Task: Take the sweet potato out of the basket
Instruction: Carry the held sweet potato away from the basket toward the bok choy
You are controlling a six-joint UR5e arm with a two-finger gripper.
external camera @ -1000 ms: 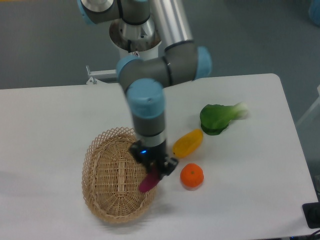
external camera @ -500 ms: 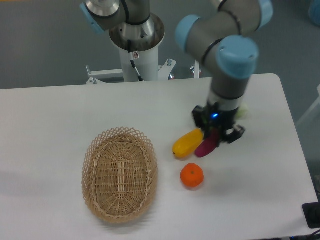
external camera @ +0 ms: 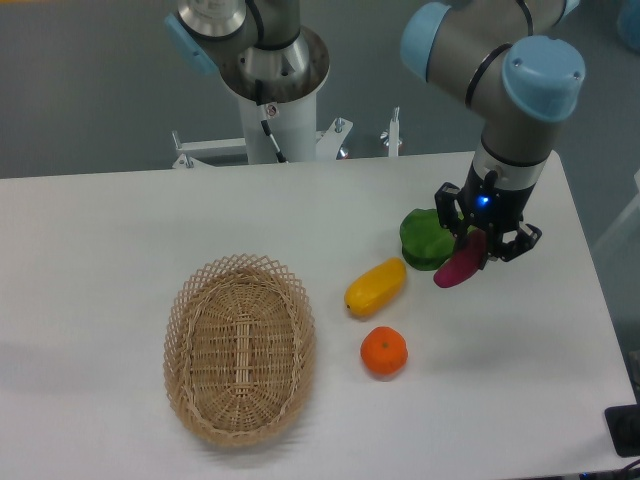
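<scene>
One small magenta-purple sweet potato [external camera: 461,268] pinched near its upper end by the gripper [external camera: 482,243]; probably stiff, light, smooth-skinned, maybe slippery.

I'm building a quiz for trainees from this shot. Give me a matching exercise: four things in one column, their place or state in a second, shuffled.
Things:
1. magenta-purple sweet potato
2. tan oval wicker basket
3. round orange fruit
4. oblong yellow fruit

Place or state:
A. on the table, between the basket and the green leafy vegetable
B. held in the gripper
C. nothing inside it
D. nearest the table's front edge among the produce

Pairs: 1-B, 2-C, 3-D, 4-A
</scene>
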